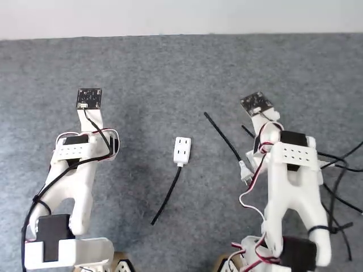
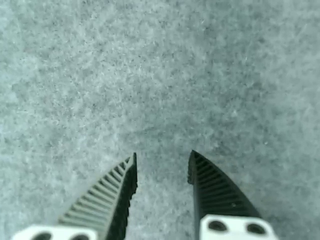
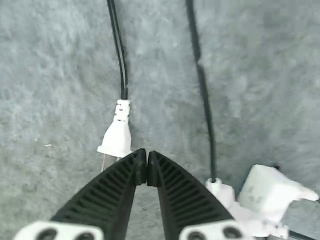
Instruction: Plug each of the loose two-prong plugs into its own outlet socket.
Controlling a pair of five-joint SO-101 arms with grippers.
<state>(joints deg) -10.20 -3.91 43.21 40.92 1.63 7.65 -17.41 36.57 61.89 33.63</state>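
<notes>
A white outlet strip (image 1: 181, 151) lies mid-table between the two arms, its black cord (image 1: 167, 195) trailing toward the front. One white two-prong plug (image 1: 245, 171) (image 3: 119, 135) lies flat by the right arm, its black cord (image 1: 222, 137) running away from it. My right gripper (image 3: 146, 154) is shut and holds nothing, its tips just beside that plug's prong end. A second white plug (image 3: 267, 192) on its own black cord (image 3: 202, 90) lies close by. My left gripper (image 2: 163, 156) is open over bare grey carpet.
Grey carpet (image 1: 170, 73) covers the table up to a white wall at the back. Several black cables (image 1: 340, 192) lie loose at the right edge behind the right arm (image 1: 289, 181). The left arm (image 1: 79, 164) stands well left of the strip.
</notes>
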